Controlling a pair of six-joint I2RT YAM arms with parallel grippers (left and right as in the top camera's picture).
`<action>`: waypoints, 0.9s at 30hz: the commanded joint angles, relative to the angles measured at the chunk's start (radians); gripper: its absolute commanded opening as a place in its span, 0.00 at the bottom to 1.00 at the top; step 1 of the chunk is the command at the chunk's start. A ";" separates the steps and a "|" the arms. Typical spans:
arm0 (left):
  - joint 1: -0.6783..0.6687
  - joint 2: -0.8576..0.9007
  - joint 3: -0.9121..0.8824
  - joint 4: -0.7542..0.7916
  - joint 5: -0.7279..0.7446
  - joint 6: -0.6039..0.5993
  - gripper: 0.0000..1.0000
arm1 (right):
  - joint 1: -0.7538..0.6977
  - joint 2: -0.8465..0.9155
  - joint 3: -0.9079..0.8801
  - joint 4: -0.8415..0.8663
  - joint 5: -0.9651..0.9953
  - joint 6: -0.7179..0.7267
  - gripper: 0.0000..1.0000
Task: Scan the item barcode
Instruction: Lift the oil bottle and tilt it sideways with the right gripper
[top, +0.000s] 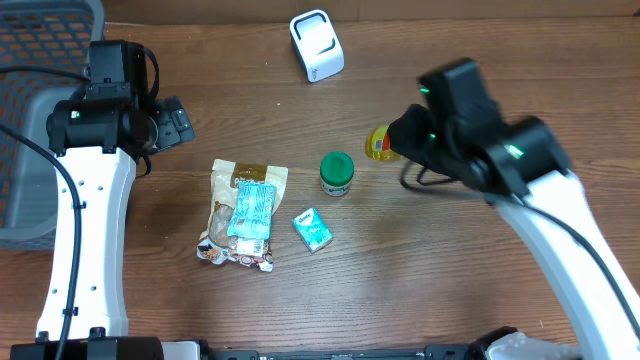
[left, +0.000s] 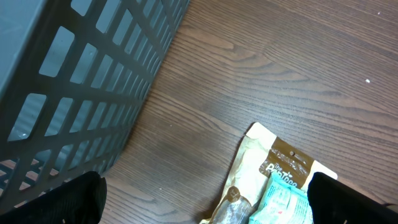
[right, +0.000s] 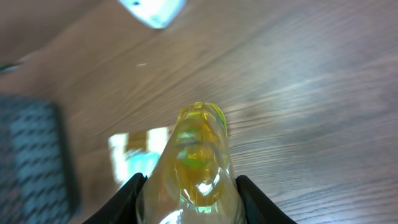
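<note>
The right pincer is clamped on a yellow bottle, its two fingers pressed against the bottle's sides. From overhead, the bottle sticks out of the pincer toward a green-lidded jar, right of centre on the tabletop and well apart from the white scanner at the far edge. The left pincer is spread wide and holds nothing, above a snack pouch beside the grey basket.
</note>
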 joint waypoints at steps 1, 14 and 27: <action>0.002 -0.005 0.009 0.001 -0.013 0.012 1.00 | -0.002 -0.046 0.018 0.028 -0.211 -0.199 0.31; 0.002 -0.005 0.009 0.001 -0.013 0.012 1.00 | -0.002 -0.048 0.017 0.036 -0.614 -0.461 0.25; 0.002 -0.005 0.009 0.001 -0.013 0.012 0.99 | -0.002 -0.048 0.017 -0.033 -0.616 -0.484 0.07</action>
